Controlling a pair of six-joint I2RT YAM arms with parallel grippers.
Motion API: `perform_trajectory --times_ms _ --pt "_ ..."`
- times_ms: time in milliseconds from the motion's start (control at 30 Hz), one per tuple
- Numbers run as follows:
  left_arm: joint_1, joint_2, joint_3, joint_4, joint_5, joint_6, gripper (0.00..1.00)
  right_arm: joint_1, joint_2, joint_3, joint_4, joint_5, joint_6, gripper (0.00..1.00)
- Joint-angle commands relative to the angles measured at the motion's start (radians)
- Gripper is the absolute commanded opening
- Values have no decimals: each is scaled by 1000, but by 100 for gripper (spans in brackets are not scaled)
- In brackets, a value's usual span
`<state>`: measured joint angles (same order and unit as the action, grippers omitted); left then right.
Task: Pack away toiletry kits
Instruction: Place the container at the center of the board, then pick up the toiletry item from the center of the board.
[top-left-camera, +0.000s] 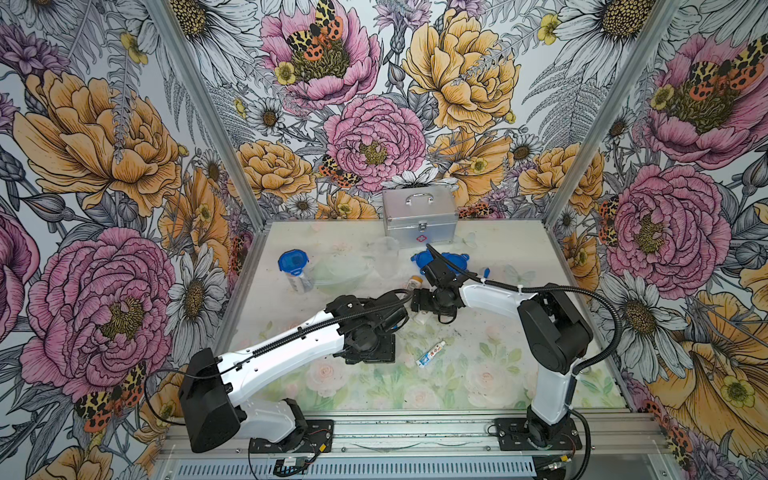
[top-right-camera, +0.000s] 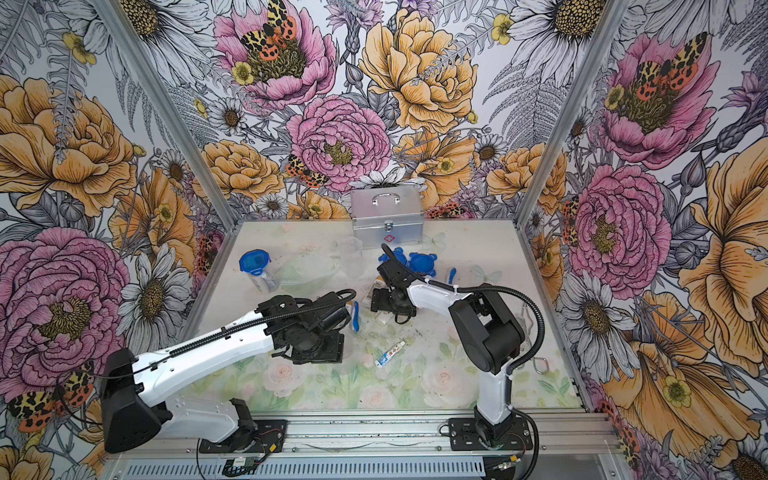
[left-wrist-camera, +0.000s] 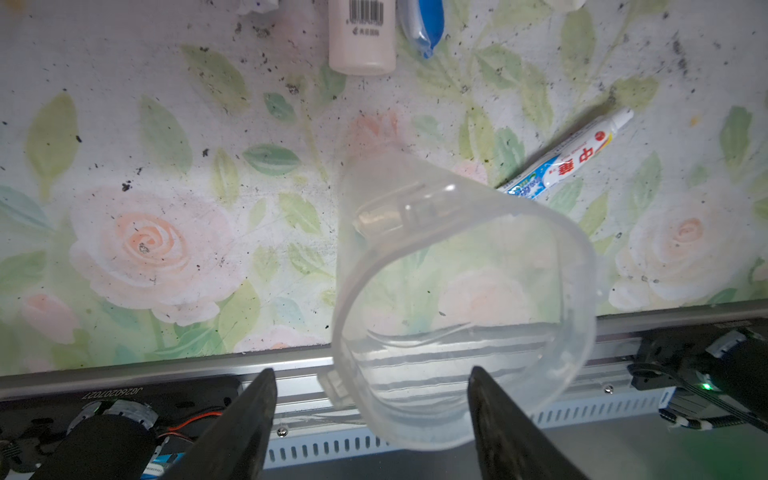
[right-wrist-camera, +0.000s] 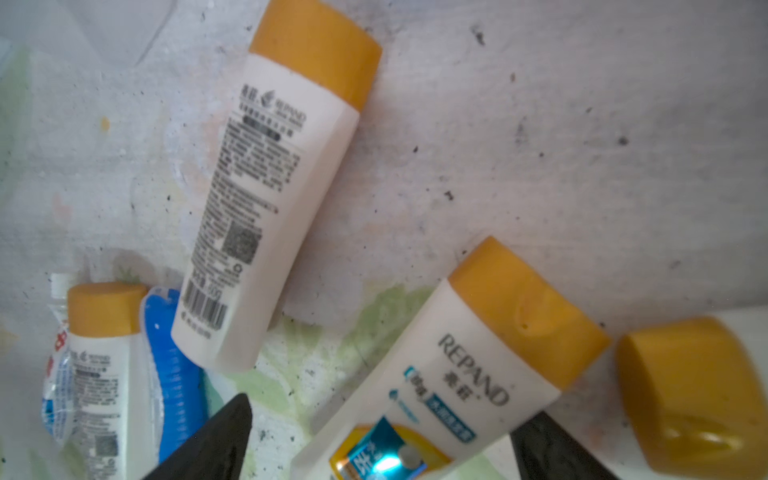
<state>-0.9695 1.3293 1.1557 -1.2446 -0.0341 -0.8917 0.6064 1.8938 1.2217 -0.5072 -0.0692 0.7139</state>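
Silver aluminium rail (top-left-camera: 415, 432) runs along the near edge, carrying both arm bases; beyond it lies the surface (top-left-camera: 374, 386), a pale mat printed with roses and green leaves and peppered with dark specks (plainest from the wrist cameras). Three walls papered with huge pink and orange flowers (top-left-camera: 374, 104) close it in. Against the back wall stands a shut silver metal case with a handle and a red cross (top-left-camera: 419, 216). Left of it, a clear plastic cup closed with a blue clip-tab lid (top-left-camera: 294, 266) shows white items through its side; on the right two loose blue clip-tab lids (top-left-camera: 451, 261) lie just beside each other, one partly covered by the right arm. A small white-blue tube (top-left-camera: 430, 354) lies between the arms. In the left wrist view the left gripper (left-wrist-camera: 372, 399) has its black fingers (left-wrist-camera: 253, 415) spread apart, and an open clear plastic cup (left-wrist-camera: 457, 270) sits tilted, mouth toward them; whether a finger touches its rim I cannot tell. In the right wrist view the right gripper (right-wrist-camera: 390, 407) stands wide open, a small white bottle with a yellow-orange cap (right-wrist-camera: 478, 365) lying between its fingers, not clamped. Near it lie a second bottle (right-wrist-camera: 274, 187) and a blue-white toothbrush (right-wrist-camera: 174, 374); another orange cap (right-wrist-camera: 698, 395) is cut off by the frame. From above both grippers hide under their wrists, and pale clear shapes before the case are too faint to name.
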Motion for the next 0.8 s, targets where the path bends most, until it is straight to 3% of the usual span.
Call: perform_trajectory --times_ms 0,133,233,433,600,767 --pt "17 -54 -12 14 25 -13 72 18 43 -4 -101 63 -53 90" --pt "48 -110 -24 12 41 -16 73 23 45 -25 -113 77 -66 74" --pt "75 -151 -18 9 59 -10 73 24 63 -34 -115 80 -72 56" --pt "113 -177 33 -2 89 22 75 26 53 -41 -114 77 -77 33" --pt "143 -194 77 2 92 37 76 29 9 -56 -110 84 -93 23" --pt "222 -214 129 26 124 98 78 64 -150 -92 -97 102 -136 15"
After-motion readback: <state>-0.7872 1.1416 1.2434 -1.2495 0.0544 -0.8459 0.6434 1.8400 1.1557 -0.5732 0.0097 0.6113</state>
